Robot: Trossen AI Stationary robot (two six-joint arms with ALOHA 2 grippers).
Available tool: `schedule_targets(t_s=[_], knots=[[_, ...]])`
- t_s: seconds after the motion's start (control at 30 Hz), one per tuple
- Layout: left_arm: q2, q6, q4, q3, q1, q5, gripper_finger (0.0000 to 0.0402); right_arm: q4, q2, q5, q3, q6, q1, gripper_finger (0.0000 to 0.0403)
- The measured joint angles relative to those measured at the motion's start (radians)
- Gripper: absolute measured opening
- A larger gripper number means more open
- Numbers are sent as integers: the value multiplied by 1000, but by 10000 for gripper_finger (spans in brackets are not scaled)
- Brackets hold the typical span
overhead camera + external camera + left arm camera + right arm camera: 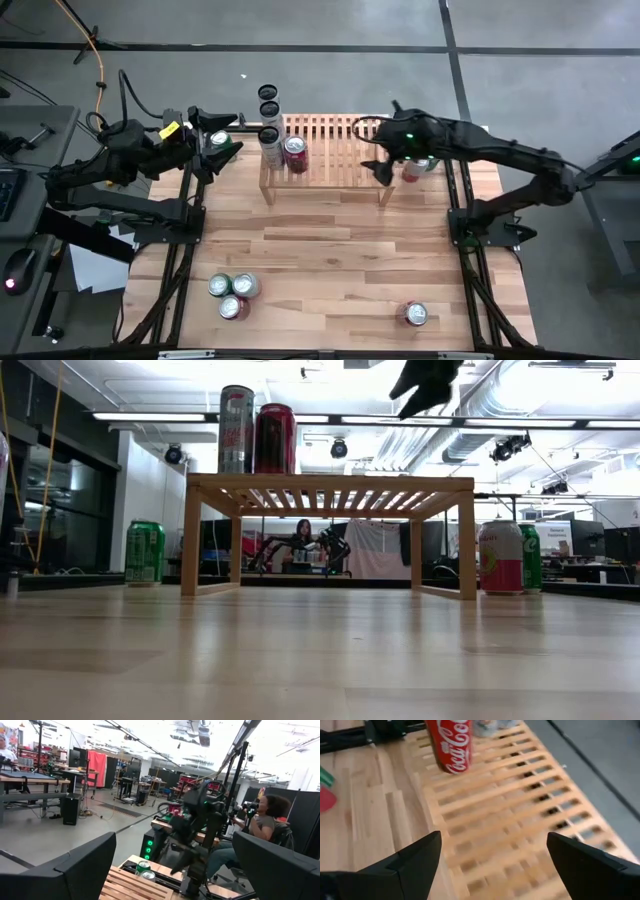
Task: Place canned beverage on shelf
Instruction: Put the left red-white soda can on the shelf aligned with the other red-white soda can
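Above the shelf's (330, 150) right end, the right claw (384, 170) hangs released, angled downward.

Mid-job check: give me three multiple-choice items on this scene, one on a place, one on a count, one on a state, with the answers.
1. Where does the red cola can stand?
A. On the low light-wood slatted shelf, near its left end
B. On the floor beyond the table
C. At the table's front right corner

2. How many cans sit clustered at the wooden table's front left?
A. One
B. Three
C. Five

3. What is the right tool doing?
A. Gripping the red cola can
B. Lying flat on the table
C. Open and empty above the shelf

Answers: 1 A, the high view shows it on the slats at the left end. 2 B, three can tops touch there. 3 C, the right wrist view shows spread fingers over bare slats.
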State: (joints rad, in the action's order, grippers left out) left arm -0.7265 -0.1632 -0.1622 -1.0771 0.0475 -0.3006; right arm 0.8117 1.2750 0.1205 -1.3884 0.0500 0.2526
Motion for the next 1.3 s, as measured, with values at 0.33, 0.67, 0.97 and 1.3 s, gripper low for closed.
schedule_targets(t_s=[0.33,0.67,0.97,1.3], knots=[[0,8,-8,0,0,-1,392,38,-187,168,0,86,-38,348],[0,10,-10,0,0,-1,392,38,-223,159,0,107,-39,348],[0,10,-10,0,0,-1,392,38,-221,158,0,107,-39,348],[0,26,-10,0,0,-4,392,38,-221,157,0,107,-39,348]])
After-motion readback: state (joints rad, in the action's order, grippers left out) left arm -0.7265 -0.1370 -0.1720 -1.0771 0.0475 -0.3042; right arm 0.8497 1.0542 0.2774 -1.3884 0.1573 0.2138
